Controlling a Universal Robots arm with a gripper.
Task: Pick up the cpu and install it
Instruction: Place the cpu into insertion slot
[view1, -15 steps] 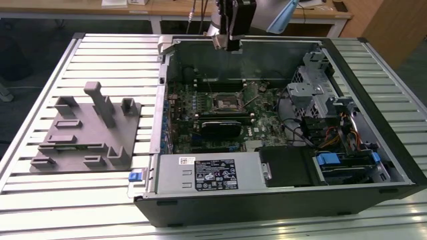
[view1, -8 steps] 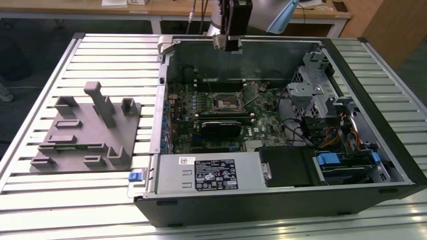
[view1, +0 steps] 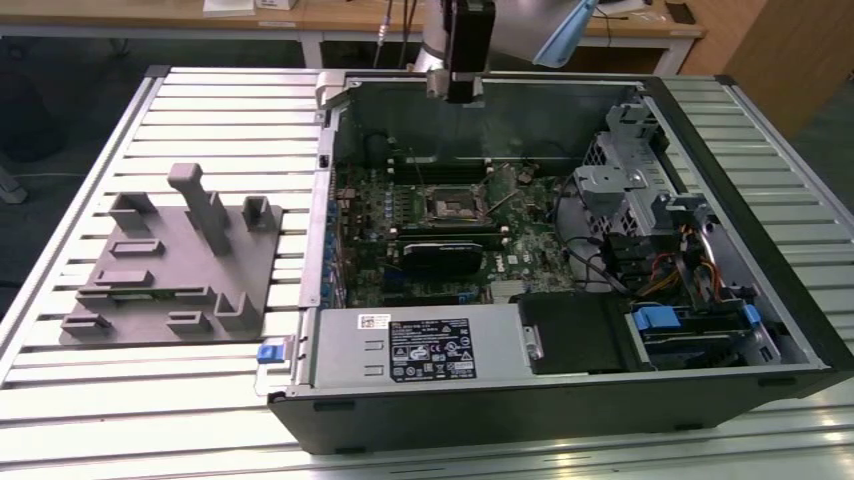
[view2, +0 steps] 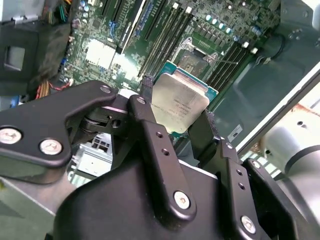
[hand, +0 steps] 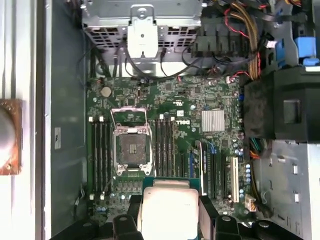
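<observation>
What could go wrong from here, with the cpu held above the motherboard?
The gripper pinches the cpu by its edges, so it might slip or tilt. The open socket sits between memory slots; a skewed descent could seat the chip crooked or harm its contacts.

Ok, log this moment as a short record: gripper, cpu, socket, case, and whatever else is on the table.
gripper: shut on the cpu, above the motherboard
cpu: silvery top showing, gripped at two opposite edges, not seated
socket: looks empty, retaining frame open
computer case: open, lying on the slatted table
grey fixture: on the table, at the exterior view's left of the case
</observation>
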